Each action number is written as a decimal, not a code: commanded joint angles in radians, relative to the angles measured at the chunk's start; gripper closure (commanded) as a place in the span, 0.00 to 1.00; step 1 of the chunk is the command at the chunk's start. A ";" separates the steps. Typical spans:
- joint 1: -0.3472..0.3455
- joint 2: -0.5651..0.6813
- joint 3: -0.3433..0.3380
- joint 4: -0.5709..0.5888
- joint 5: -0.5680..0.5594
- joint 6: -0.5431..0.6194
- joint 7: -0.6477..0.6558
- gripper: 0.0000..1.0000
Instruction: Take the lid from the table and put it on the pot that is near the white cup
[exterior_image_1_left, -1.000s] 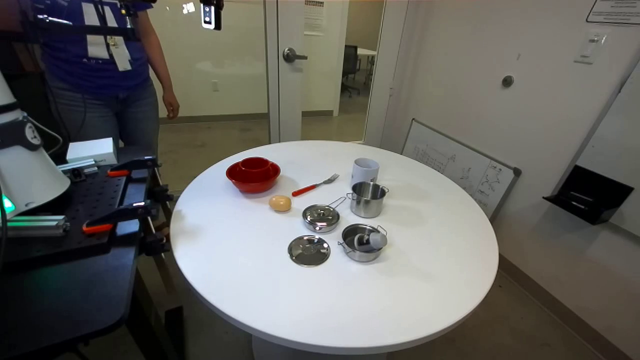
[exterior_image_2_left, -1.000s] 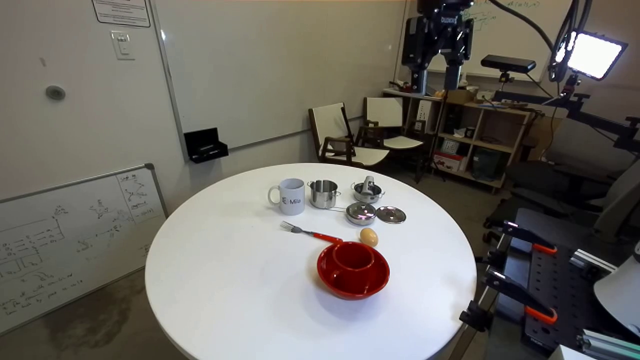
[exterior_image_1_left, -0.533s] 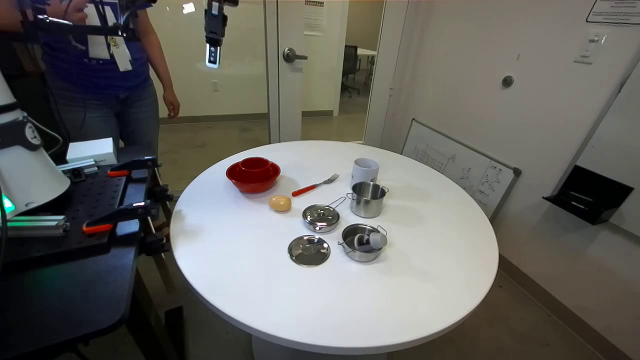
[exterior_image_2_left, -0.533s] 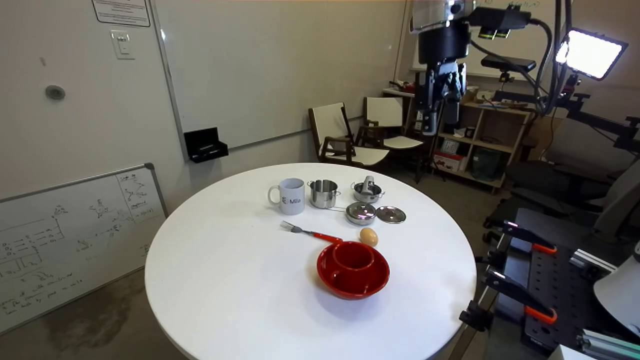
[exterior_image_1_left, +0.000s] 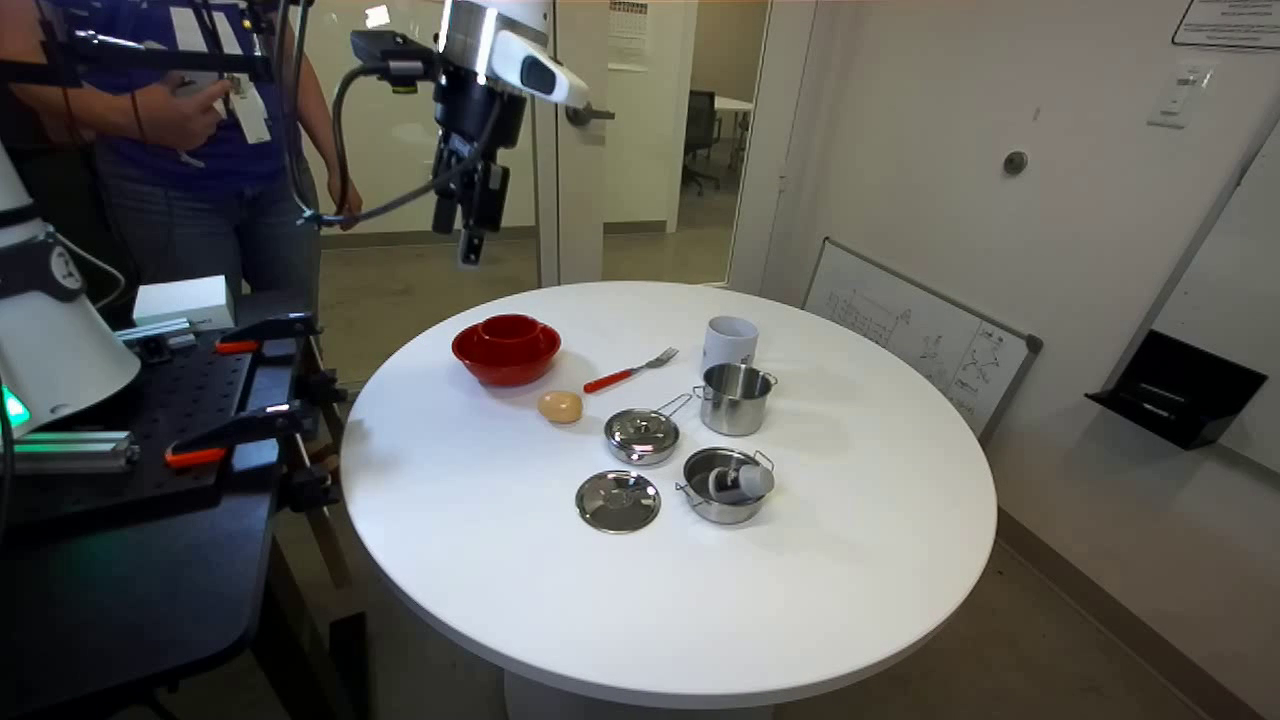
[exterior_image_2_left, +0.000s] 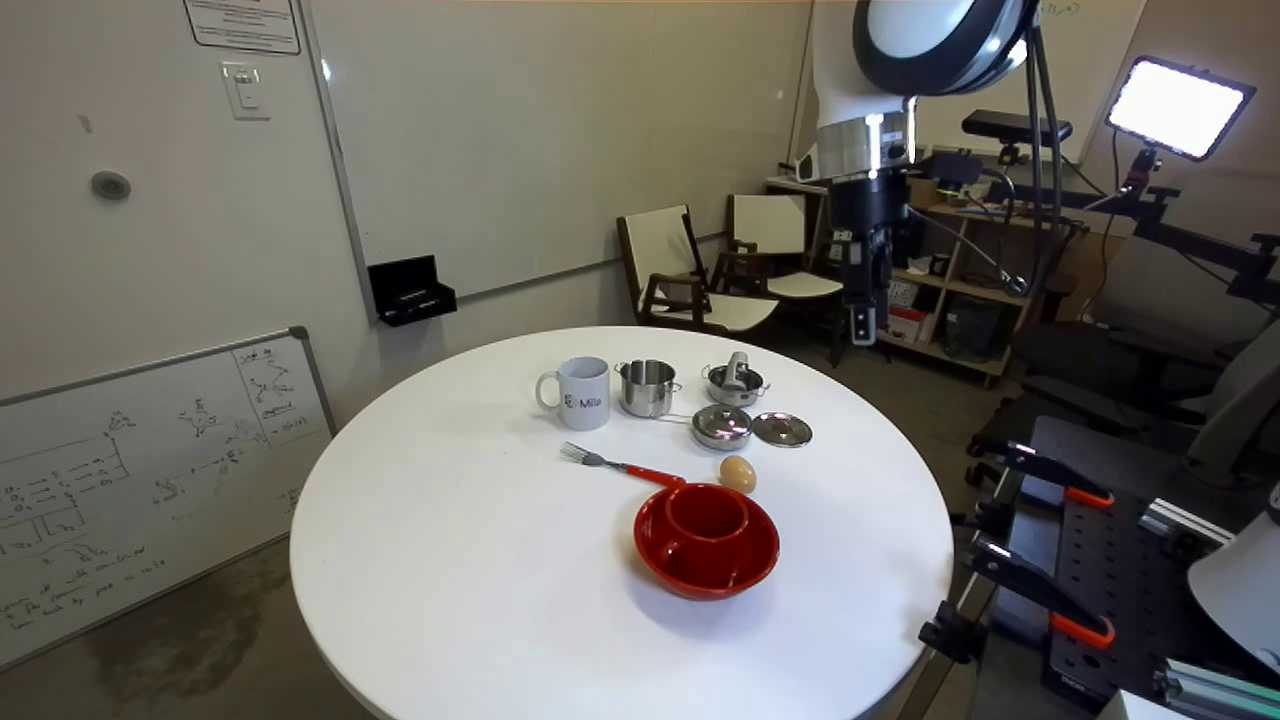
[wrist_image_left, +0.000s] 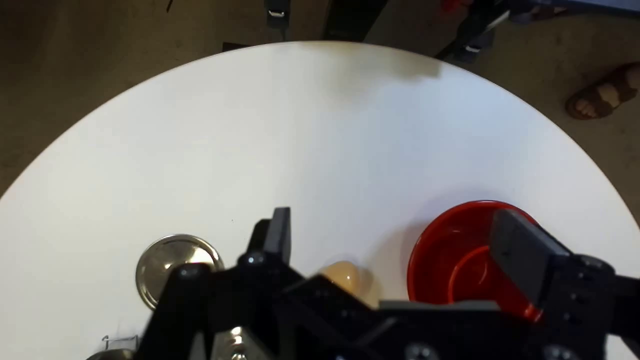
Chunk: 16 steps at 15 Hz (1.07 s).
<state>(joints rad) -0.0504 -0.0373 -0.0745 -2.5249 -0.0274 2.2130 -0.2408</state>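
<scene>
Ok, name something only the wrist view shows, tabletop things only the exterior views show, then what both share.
Only the wrist view: a sandalled foot on the floor.
Only the exterior views: the white cup, tall pot, fork, and pale object in the wide pot.
Both: the lid, egg, red bowl, red cup, table and fingers, plus the covered pan and wide pot, only partly visible in the wrist view.

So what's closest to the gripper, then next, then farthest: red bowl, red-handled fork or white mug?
From the gripper, in an exterior view:
1. Red bowl: leftmost of the three.
2. Red-handled fork: in the middle.
3. White mug: rightmost, next to a deep steel pot.
</scene>
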 joint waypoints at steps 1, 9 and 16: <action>-0.034 0.175 -0.025 0.090 0.031 0.022 -0.116 0.00; -0.063 0.430 -0.024 0.312 -0.070 0.012 -0.046 0.00; -0.074 0.431 -0.001 0.338 -0.061 -0.066 -0.067 0.00</action>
<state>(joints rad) -0.1130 0.3926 -0.0876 -2.1892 -0.0830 2.1494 -0.3118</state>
